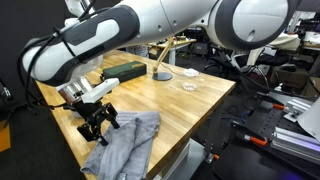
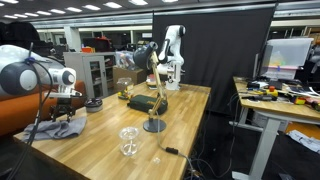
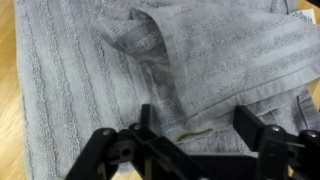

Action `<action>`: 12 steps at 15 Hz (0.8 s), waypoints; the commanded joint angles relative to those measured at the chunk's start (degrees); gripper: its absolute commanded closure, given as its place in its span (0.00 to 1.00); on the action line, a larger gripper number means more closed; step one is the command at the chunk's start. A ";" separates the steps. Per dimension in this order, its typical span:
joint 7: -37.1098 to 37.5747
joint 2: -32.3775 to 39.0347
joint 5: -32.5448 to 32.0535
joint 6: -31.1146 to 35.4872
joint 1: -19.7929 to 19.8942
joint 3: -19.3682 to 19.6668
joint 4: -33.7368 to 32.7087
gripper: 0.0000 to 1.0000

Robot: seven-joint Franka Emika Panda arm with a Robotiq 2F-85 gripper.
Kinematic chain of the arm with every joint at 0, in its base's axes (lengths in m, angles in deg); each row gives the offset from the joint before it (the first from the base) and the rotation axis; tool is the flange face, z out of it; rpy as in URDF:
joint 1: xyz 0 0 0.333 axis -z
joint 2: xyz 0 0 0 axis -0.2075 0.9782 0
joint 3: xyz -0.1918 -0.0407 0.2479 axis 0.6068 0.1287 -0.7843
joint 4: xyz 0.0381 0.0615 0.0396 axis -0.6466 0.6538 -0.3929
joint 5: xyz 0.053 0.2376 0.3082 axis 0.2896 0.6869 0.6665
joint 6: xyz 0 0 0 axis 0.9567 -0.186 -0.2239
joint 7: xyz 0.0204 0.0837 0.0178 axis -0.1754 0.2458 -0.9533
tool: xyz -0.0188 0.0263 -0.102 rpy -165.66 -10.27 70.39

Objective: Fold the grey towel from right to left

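The hand (image 3: 195, 130), wide open (whether its fingers (image 3: 146, 122) touch is unclear), hangs low over the rumpled grey towel (image 3: 90, 70).

You've got one grey towel (image 1: 130, 145) low in the frame, one gripper (image 1: 97, 128) just left of it, and one wooden table (image 1: 190, 110). Upper middle, count one dark green box (image 1: 126, 70), one stand with a round base (image 1: 162, 73) and one clear glass dish (image 1: 188, 86). In an exterior view, add one dark bowl (image 2: 93, 103) at the left and one small black stick-like thing (image 2: 172, 151) at bottom centre.

Towel (image 1: 128, 142) on table (image 1: 190, 108), under gripper (image 1: 97, 125)
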 commanded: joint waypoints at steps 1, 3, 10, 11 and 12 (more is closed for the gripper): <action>0.63 0.00 0.00 -0.85 0.09 0.33 -0.19 0.45; 0.52 -0.01 -0.02 -0.88 0.11 0.33 -0.14 0.59; 0.20 -0.15 -0.10 -1.47 0.09 0.33 -0.12 0.73; 0.28 -0.16 -0.13 -1.53 0.10 0.38 -0.16 0.71; 0.40 -0.15 -0.14 -1.51 0.10 0.42 -0.20 0.72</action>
